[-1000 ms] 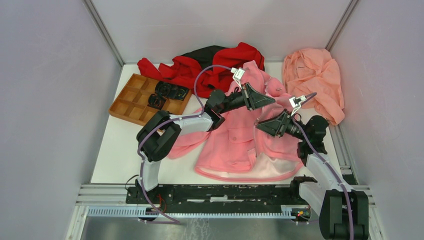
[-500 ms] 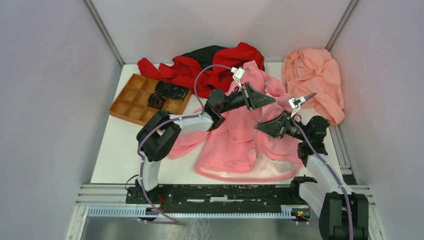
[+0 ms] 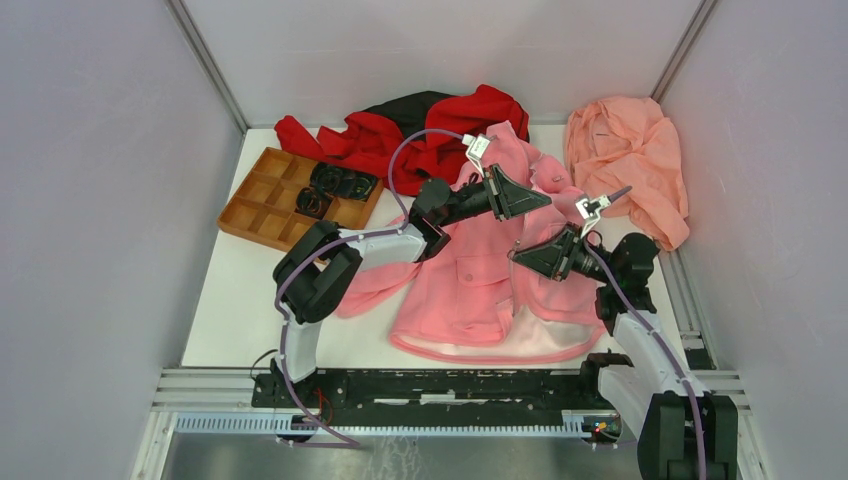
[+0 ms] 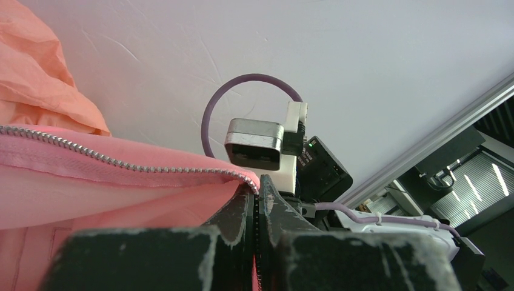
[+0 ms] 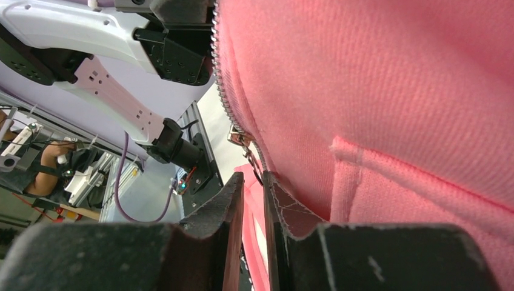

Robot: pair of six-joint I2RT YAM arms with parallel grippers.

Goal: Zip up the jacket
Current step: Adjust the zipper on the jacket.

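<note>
The bright pink jacket [image 3: 470, 285] lies in the middle of the table, its paler lining showing at the near hem. My left gripper [image 3: 546, 201] is shut on the jacket's zipper edge near the collar. In the left wrist view the metal teeth [image 4: 121, 162] run straight into the closed tips of that gripper [image 4: 256, 193]. My right gripper [image 3: 516, 255] is lower on the front opening. In the right wrist view that gripper [image 5: 253, 177] is still slightly open around the end of the small metal zipper pull [image 5: 243, 137], with the jacket fleece [image 5: 376, 91] beside it.
A red-and-black garment [image 3: 420, 125] lies at the back. A salmon-peach cloth [image 3: 630, 160] is at the back right. A wooden compartment tray [image 3: 262, 205] with black parts [image 3: 335, 185] sits at the left. Walls close three sides.
My right gripper has shifted slightly left and down along the jacket front. The left gripper keeps its hold and has barely moved.
</note>
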